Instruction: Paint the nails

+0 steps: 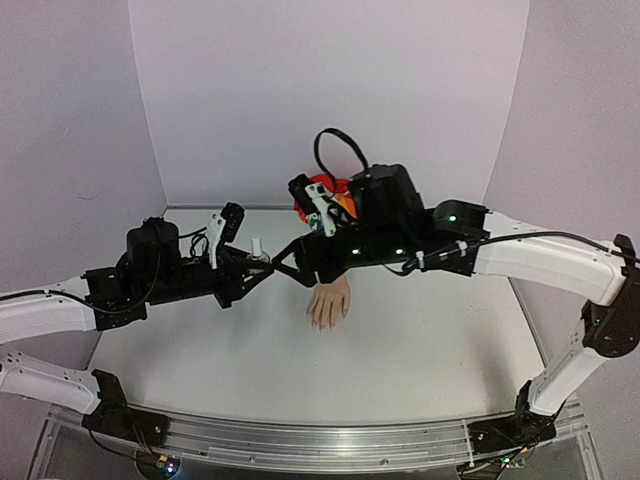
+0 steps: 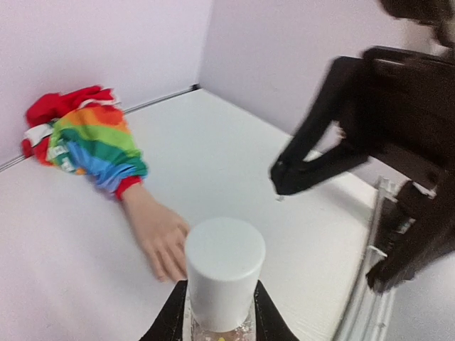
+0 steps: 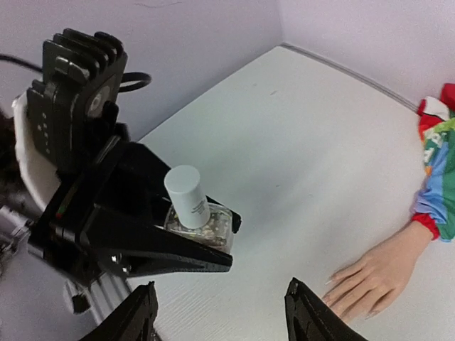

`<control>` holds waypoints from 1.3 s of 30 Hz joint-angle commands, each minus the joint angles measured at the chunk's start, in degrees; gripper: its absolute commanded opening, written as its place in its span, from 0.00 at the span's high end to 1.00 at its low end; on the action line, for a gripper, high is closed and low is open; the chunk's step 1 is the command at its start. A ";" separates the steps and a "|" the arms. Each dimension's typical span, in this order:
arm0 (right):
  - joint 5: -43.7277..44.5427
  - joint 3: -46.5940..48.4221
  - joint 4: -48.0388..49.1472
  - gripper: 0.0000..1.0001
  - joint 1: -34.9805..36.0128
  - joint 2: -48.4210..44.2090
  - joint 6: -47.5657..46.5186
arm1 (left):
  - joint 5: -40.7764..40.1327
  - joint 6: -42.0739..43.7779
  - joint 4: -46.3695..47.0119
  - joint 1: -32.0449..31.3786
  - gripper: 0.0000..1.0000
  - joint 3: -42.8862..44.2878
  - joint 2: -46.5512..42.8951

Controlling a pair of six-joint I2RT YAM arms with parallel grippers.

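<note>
Surface: white matte table (image 1: pixel 420 350); the fake hand (image 1: pixel 329 303) lies palm down near its middle.
Room: pale lilac walls (image 1: pixel 330 90) stand behind the fake hand and on both sides of it.
Nails (image 3: pixel 335 297): at the fake hand's fingertips, pointing toward the arm bases; too small to make out.
Sleeve (image 2: pixel 96 145): rainbow-striped, bunched at the fake hand's wrist on the back-wall side.
Left gripper (image 1: pixel 258 265): clamped tight on a small clear bottle (image 3: pixel 202 226) with a white cap (image 2: pixel 224 273), upright, left of the fake hand.
Right gripper (image 3: pixel 222 316): jaws wide apart, gripping nothing, near the bottle, left of the fake hand.
</note>
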 commanded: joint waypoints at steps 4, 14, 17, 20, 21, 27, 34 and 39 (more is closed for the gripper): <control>-35.94 -8.11 10.16 0.32 -5.33 -10.69 -9.29 | 36.95 -0.82 14.66 -0.29 1.00 -1.85 -2.73; -53.38 -1.25 11.61 0.51 -6.84 -3.51 -9.32 | 49.88 -2.80 13.81 -0.28 1.00 3.62 3.86; -54.99 0.09 11.76 0.57 -6.83 -1.59 -8.91 | 50.81 -2.74 13.90 -0.31 1.00 4.25 4.84; -56.41 0.67 11.98 0.60 -6.83 -0.19 -8.51 | 51.26 -2.72 13.97 -0.29 1.00 4.76 5.42; -56.81 0.88 12.05 0.62 -6.83 0.20 -8.41 | 51.32 -2.67 13.97 -0.31 1.00 4.86 5.55; -58.19 0.56 12.63 0.83 -6.60 0.81 -8.46 | 50.07 -2.25 13.23 -0.29 1.00 5.25 5.45; -52.91 -3.54 13.40 1.00 -6.19 -1.32 -9.28 | 32.38 -1.22 8.54 -0.29 1.00 5.90 2.60; -27.07 -6.02 12.62 1.00 -3.69 -1.36 -6.58 | -2.13 -1.28 2.79 -0.21 1.00 7.23 1.62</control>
